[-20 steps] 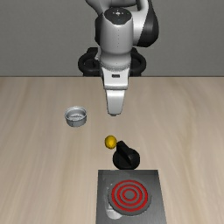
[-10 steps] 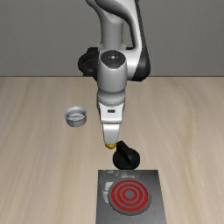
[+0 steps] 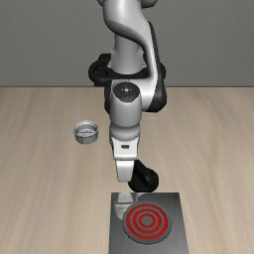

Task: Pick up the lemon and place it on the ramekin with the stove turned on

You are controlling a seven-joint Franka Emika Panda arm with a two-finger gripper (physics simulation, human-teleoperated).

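Red-glowing stove [image 3: 147, 221] sits just past the claw [image 3: 122, 179]; since a second ago it's dropped right onto the lemon's spot, so I reckon the lemon's covered underneath; can't tell if it's gripping; ramekin [image 3: 88, 131] is well apart, toward the exterior view's left.

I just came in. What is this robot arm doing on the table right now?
The robot arm has its gripper low at the table, close beside a black object and near the stove, whose burner glows red. The ramekin stands apart toward the exterior view's left, with no lemon on it, so the placing is not yet done. Whether the gripper holds the lemon cannot be told.
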